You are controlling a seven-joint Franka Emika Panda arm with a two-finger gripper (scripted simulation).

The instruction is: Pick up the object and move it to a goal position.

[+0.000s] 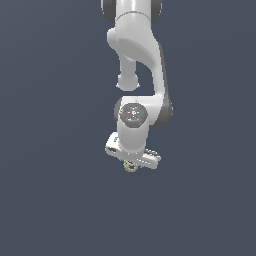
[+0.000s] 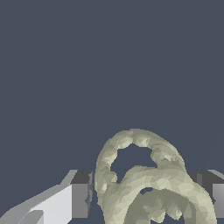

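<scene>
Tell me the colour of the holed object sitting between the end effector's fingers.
Pale yellowish-tan, seen best in the wrist view, where the object fills the gap between the dark fingertips.

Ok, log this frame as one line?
phase: grasp/carry | gripper: shut on object | object: lattice piece between fingers | goal: not visible

Simulated test scene, not a real room: a flat, uniform dark slate-blue backdrop point(image 1: 50, 200) surrounds the gripper point(image 1: 131, 161) on all sides, without furniture, walls or horizon, and the white arm point(image 1: 137, 45) shows smooth, shaded rendered surfaces.
</scene>
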